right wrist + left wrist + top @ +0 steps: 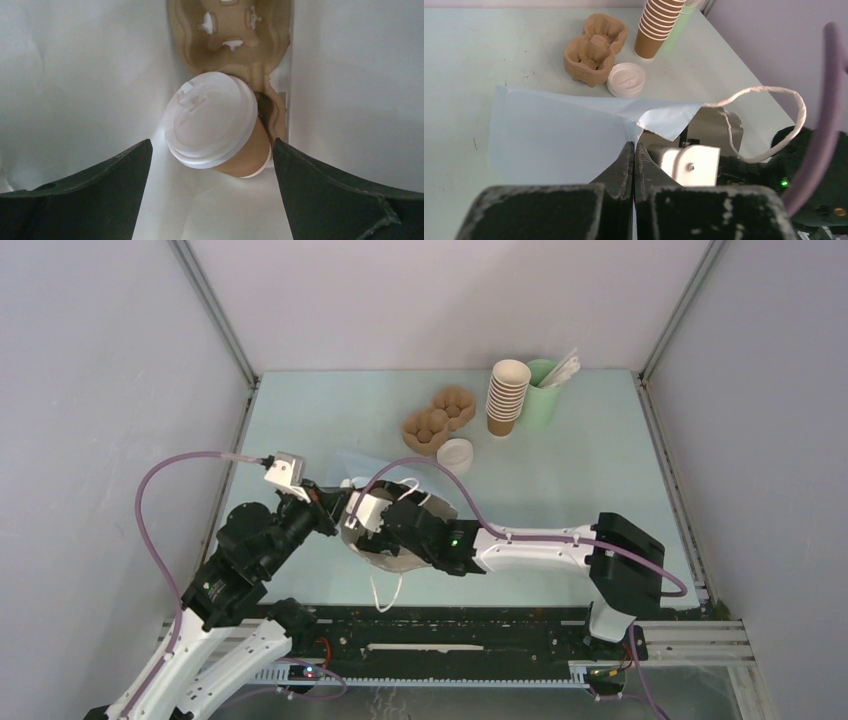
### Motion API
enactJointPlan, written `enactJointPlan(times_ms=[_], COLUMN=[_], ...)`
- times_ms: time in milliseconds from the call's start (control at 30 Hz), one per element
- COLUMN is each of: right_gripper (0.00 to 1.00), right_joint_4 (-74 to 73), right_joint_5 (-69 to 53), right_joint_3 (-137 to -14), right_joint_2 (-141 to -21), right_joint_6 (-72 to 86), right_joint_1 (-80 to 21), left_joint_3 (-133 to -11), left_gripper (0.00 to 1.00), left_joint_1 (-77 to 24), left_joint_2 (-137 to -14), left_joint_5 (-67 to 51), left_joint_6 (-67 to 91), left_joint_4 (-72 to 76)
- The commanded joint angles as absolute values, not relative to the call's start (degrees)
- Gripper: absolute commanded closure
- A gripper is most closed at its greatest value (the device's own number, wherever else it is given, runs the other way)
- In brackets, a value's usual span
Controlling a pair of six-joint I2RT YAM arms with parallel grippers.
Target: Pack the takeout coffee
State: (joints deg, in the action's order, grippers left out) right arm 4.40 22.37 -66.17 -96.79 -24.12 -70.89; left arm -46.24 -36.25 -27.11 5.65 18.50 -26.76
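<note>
The takeout coffee [210, 117], a brown paper cup with a white lid, leans tilted inside the white paper bag [75, 75]. Its base rests at the near end of a cardboard cup carrier [230, 35] lying in the bag. My right gripper [211, 142] is inside the bag, open, with its fingers wide on either side of the cup and apart from it. My left gripper [634, 146] is shut on the bag's upper edge [554, 135] and holds its mouth open. From above, the bag [385, 562] sits between both arms and hides the cup.
Another cardboard carrier [437, 418], a loose white lid [455, 454], a tall stack of brown cups [507, 395] and a pale green cup of sticks [543, 390] stand at the back of the table. The bag's string handle [774, 100] loops over my right arm.
</note>
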Motion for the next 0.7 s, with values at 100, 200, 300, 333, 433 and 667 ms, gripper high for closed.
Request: enactJointPlan(times_ms=[100, 200, 300, 333, 433, 667], right_gripper=[0.0, 0.0, 0.0, 0.0, 0.0, 0.04], right_joint_4=[1.77, 0.47, 0.26, 0.26, -1.63, 2.06], right_joint_5=[23.26, 23.83, 24.75, 25.24, 27.04, 28.39], right_joint_3=[-69.68, -70.24, -70.75, -71.25, -73.4, -73.88], right_joint_2=[-100.83, -102.01, -103.29, -103.93, -105.94, -107.36], right_joint_6=[-25.22, -25.14, -25.65, -25.54, -25.06, -28.32], right_joint_1=[-70.28, -69.98, -69.92, -69.83, -69.54, -69.37], left_joint_3=[-48.52, -48.29, -48.04, -47.99, -47.99, -47.92], left_gripper=[1.0, 1.0, 1.0, 1.0, 1.0, 1.0], left_joint_1=[-36.45, -36.42, -36.47, -36.46, -36.45, -36.46], left_joint_2=[-28.38, -28.3, -28.2, -28.24, -28.31, -28.24], left_joint_5=[4.54, 5.25, 5.96, 6.03, 6.11, 6.83], left_joint_6=[18.28, 18.07, 18.02, 18.02, 18.15, 18.2], left_joint_4=[-24.72, -24.99, -25.14, -25.25, -25.31, -25.96])
